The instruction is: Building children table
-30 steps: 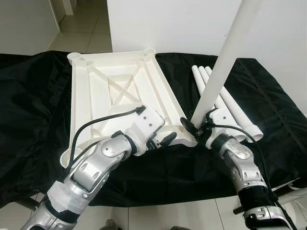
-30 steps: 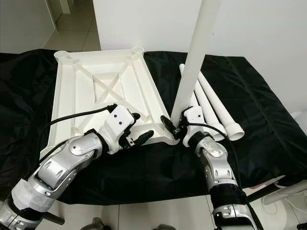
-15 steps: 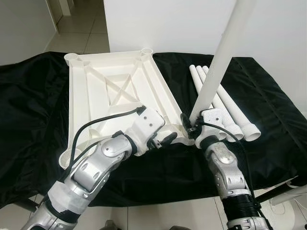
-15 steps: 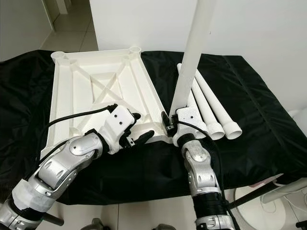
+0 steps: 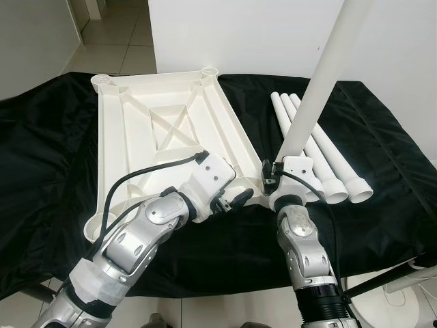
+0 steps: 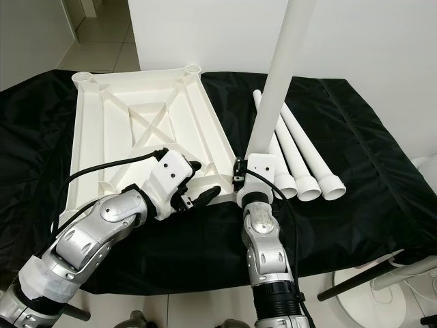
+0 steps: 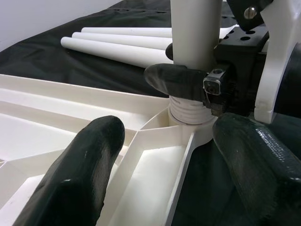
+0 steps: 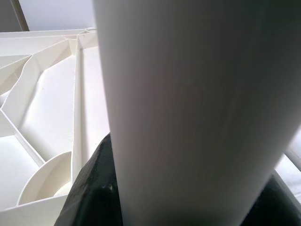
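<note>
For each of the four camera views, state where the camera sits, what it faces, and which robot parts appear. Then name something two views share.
Left eye view: on the head, looking down at the upturned table top on black cloth; both silver arms show.
Right eye view: same scene, beside it; three spare legs lie right.
Left wrist view: along the left gripper, open, facing the corner socket.
Right wrist view: along the right gripper, shut on the upright leg.
Shared: the upright leg, in both wrist views.
</note>
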Motion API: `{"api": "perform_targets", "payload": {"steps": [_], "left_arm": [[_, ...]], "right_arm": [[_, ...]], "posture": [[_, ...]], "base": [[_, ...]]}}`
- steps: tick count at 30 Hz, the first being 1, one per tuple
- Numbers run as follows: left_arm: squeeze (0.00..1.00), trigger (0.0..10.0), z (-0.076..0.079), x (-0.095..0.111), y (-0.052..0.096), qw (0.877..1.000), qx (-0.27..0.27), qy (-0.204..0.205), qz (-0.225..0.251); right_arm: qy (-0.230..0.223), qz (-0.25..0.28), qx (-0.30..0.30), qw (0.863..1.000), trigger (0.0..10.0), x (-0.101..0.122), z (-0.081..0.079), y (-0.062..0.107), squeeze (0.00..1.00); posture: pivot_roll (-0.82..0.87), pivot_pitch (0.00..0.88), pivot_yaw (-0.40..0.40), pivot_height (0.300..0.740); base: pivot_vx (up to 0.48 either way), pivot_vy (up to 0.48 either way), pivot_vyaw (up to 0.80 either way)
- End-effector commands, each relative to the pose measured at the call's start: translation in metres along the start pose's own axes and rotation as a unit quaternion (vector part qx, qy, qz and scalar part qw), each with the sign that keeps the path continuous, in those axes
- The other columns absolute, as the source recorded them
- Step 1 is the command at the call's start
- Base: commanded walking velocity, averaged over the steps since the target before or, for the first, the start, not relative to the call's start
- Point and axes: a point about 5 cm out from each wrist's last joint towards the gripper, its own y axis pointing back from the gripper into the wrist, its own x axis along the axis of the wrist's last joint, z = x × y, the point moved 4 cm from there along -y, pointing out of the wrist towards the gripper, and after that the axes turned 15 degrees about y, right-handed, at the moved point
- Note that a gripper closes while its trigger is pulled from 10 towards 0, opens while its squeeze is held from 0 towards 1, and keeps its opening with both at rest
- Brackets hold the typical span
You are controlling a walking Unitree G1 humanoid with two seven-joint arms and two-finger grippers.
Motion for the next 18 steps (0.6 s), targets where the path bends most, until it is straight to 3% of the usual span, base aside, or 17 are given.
{"api": "perform_targets", "payload": {"steps": [1, 2, 3, 4, 13, 14, 18], "left_arm": [[0.00, 10.0, 0.003, -0.005, 0.000, 0.999, -0.029, -0.004, -0.013], [0.00, 10.0, 0.003, -0.005, 0.000, 0.999, -0.029, -0.004, -0.013], [0.00, 10.0, 0.003, -0.004, 0.000, 0.999, -0.030, -0.005, -0.013], [0.00, 10.0, 0.002, -0.005, -0.001, 0.999, -0.030, -0.005, -0.013], [0.00, 10.0, 0.005, -0.005, -0.001, 0.999, -0.034, -0.007, -0.013], [0.00, 10.0, 0.006, -0.005, -0.001, 0.999, -0.036, -0.007, -0.013], [0.00, 10.0, 0.007, -0.006, -0.001, 0.999, -0.039, -0.006, -0.015]], "right_arm": [[-0.014, -0.026, 0.004, 1.000, 10.0, -0.009, -0.009, 0.006, 0.00], [-0.014, -0.021, 0.003, 1.000, 10.0, -0.008, -0.007, 0.005, 0.00], [-0.013, -0.017, 0.003, 1.000, 10.0, -0.006, -0.005, 0.004, 0.38], [-0.014, -0.007, 0.008, 1.000, 10.0, -0.004, -0.004, 0.004, 1.00], [0.002, 0.043, 0.069, 0.997, 10.0, 0.004, 0.010, 0.002, 1.00], [0.013, 0.049, 0.088, 0.995, 10.0, 0.002, 0.011, 0.003, 0.00], [0.023, 0.054, 0.113, 0.992, 10.0, -0.001, 0.012, 0.002, 0.00]], "posture": [[-0.06, 0.000, -0.026, 0.740], [-0.07, 0.000, -0.026, 0.740], [-0.07, 0.000, -0.026, 0.740], [-0.07, 0.000, -0.025, 0.740], [-0.07, 0.000, -0.027, 0.740], [-0.07, 0.000, -0.027, 0.740], [-0.07, 0.000, -0.023, 0.740]], "base": [[0.000, 0.000, 0.00], [0.000, 0.000, 0.00], [0.000, 0.000, 0.00], [0.000, 0.000, 0.00], [0.000, 0.000, 0.00], [0.000, 0.000, 0.00], [0.000, 0.000, 0.00]]}}
